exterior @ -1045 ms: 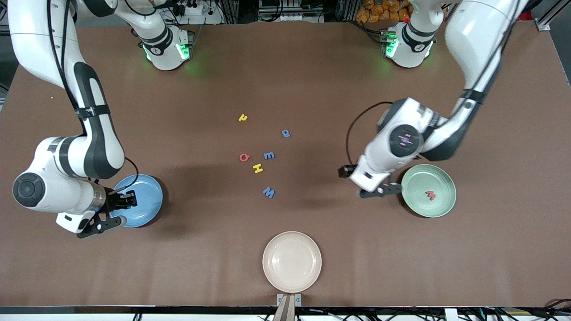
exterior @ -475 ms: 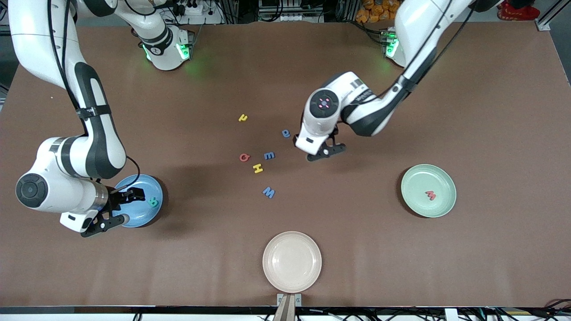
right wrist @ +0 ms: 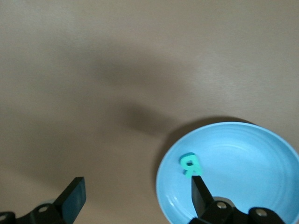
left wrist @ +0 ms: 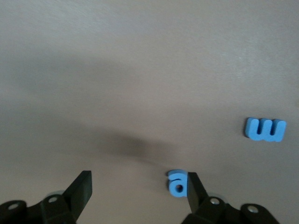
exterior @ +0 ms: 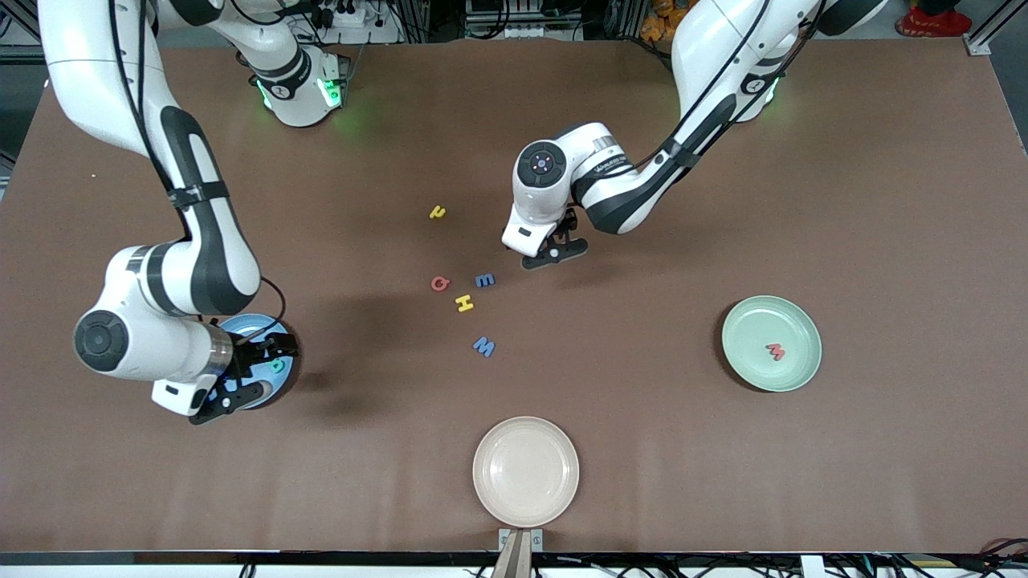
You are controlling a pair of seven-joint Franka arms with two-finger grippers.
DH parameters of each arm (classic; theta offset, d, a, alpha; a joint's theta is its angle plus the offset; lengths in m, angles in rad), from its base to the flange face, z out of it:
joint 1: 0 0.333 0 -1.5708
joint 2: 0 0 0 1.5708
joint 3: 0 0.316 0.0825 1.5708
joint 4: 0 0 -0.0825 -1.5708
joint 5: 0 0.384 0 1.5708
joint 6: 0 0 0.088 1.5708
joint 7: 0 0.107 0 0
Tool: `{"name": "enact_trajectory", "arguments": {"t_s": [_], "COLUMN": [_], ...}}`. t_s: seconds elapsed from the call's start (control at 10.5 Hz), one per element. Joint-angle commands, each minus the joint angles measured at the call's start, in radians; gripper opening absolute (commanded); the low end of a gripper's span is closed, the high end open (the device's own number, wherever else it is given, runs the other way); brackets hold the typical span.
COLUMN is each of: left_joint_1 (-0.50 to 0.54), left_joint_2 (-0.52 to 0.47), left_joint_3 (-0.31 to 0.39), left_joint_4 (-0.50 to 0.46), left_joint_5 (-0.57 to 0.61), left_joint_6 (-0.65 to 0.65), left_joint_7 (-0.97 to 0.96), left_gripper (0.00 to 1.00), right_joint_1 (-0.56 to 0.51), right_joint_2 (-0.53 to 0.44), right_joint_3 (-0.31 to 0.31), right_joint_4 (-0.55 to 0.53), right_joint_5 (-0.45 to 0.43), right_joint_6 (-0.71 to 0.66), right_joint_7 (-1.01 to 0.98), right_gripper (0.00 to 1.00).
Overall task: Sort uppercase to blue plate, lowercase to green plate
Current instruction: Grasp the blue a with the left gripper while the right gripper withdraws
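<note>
Brown tabletop shows between the parted, empty fingers of both grippers.

Left gripper (exterior: 554, 255) hangs low over the middle of the table, its jaws standing wide with nothing between them. In the left wrist view one fingertip (left wrist: 192, 186) sits right against the rounded blue letter (left wrist: 177, 183), which lies flat on the table at the inner edge of that finger; in the front view this letter is hidden under the wrist. Just past it from the gripper lies the small blue m (exterior: 484, 280), then the yellow H (exterior: 464, 303) and the red G (exterior: 440, 283) toward the right arm's end. Farther from the gripper and nearer to the front camera lies the angular blue M (exterior: 483, 346); the tiny yellow hooked letter (exterior: 437, 212) lies on the table toward the right arm's base. Well away from this gripper, toward the left arm's end, the green plate (exterior: 743, 363) holds the red m (exterior: 775, 351).

Right gripper (exterior: 257, 371) hovers over the edge of the blue plate (right wrist: 252, 154), jaws spread and empty. Directly below its one finger, the teal R (right wrist: 190, 165) lies inside the plate near the rim. Farther off, at the table edge nearest the front camera, stands a cream-white plate (exterior: 490, 498).
</note>
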State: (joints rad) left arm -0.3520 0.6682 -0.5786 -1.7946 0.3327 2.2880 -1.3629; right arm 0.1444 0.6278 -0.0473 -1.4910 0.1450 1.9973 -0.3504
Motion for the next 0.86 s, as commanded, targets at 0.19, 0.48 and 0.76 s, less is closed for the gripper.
{"name": "enact_trajectory", "arguments": {"t_s": [0.19,0.48,0.76], "left_joint_1": [-0.123,-0.131,-0.133], "left_joint_2": [0.070,0.080,0.090], "left_joint_3": [0.077,0.080,0.080], "left_joint_4": [0.012,0.009,0.009], "left_joint_5": [0.095,0.097,0.098], "left_joint_6": [0.125,0.134,0.149], "left_joint_7": [-0.143,-0.147,-0.147], "left_gripper": [0.81,0.71,0.67], "right_joint_1": [0.110,0.152,0.162], "right_joint_2": [-0.080,-0.085,-0.085], "right_joint_3": [0.000,0.000,0.000], "right_joint_4": [-0.161,-0.169,-0.169], "right_joint_5": [0.022,0.021,0.022], "right_joint_6": [0.107,0.109,0.109], "right_joint_7": [0.171,0.240,0.264], "right_gripper": [1.00,1.00,1.00]}}
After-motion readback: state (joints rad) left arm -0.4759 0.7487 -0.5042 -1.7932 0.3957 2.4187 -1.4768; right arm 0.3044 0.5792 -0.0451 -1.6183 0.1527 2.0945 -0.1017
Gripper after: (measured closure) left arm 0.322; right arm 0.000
